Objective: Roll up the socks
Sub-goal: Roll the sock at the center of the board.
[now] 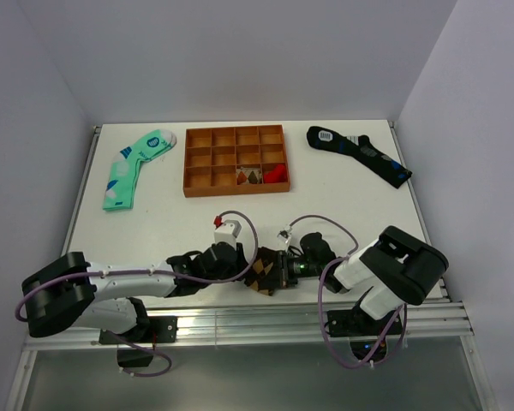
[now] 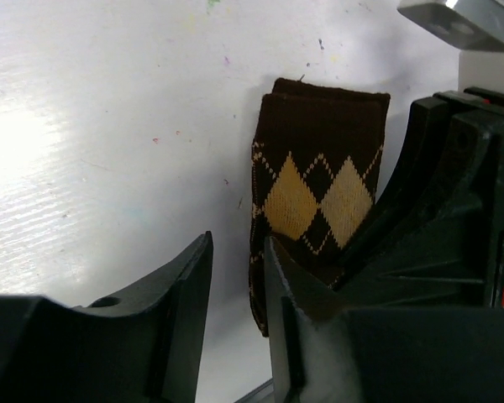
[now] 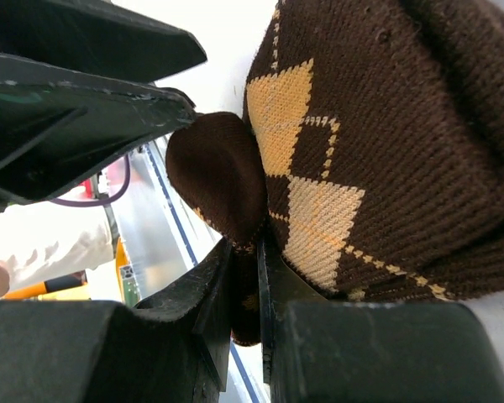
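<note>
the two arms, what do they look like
The left arm and right arm have white links between bulky black joints, with mauve cables looping off them. The left end effector and right end effector are black with angular wedge-shaped fingers; the left wrist carries a red-marked white block.

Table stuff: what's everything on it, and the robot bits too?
brown argyle socks: one folded pair, brown with tan diamonds, near edge, between the grippers
mint-green sock: one, green with white patches, far left
dark sock: one, black-navy with blue marks, far right
compartment tray: one, orange-brown, far middle
small pieces: a few, red and brown, tray's near row
table: one, white
left gripper: one, black, closing on the socks
right gripper: one, black, pinching the socks
</note>
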Robot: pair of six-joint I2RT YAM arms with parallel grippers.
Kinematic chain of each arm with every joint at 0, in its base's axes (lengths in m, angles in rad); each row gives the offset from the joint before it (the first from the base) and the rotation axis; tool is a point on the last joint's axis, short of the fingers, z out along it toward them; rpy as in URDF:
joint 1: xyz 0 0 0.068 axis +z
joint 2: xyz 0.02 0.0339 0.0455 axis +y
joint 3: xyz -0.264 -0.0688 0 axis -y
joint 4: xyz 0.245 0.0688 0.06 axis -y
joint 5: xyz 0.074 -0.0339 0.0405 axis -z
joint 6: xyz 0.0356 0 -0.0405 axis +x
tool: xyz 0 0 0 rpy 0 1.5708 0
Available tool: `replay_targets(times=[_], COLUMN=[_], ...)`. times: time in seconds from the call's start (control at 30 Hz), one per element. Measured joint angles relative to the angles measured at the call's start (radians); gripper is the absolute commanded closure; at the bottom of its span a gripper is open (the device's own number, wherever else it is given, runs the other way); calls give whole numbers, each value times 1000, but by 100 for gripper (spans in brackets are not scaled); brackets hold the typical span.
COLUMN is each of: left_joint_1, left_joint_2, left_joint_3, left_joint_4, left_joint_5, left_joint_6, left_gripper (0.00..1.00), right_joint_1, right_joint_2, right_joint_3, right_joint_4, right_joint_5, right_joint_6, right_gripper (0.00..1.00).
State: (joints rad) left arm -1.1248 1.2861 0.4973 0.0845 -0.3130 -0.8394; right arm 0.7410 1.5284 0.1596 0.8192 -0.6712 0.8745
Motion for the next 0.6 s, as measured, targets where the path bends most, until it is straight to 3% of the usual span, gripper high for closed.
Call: replay_targets(times=[0.37, 0.6], left_joint_1=[-55, -105], left_joint_2=[74, 77], left_joint_3=[-11, -38], left_joint_4=[77, 116], left_joint_5=[-23, -63], left_joint_6=[15, 15], left_gripper=[82, 85], right_joint_1=[-11, -22], right_joint_2=[0, 0], right_joint_3=[-16, -30], right_joint_4=[19, 32], right_joint_5=[-14, -32], right_joint_6=[4, 15], right_gripper=[84, 84])
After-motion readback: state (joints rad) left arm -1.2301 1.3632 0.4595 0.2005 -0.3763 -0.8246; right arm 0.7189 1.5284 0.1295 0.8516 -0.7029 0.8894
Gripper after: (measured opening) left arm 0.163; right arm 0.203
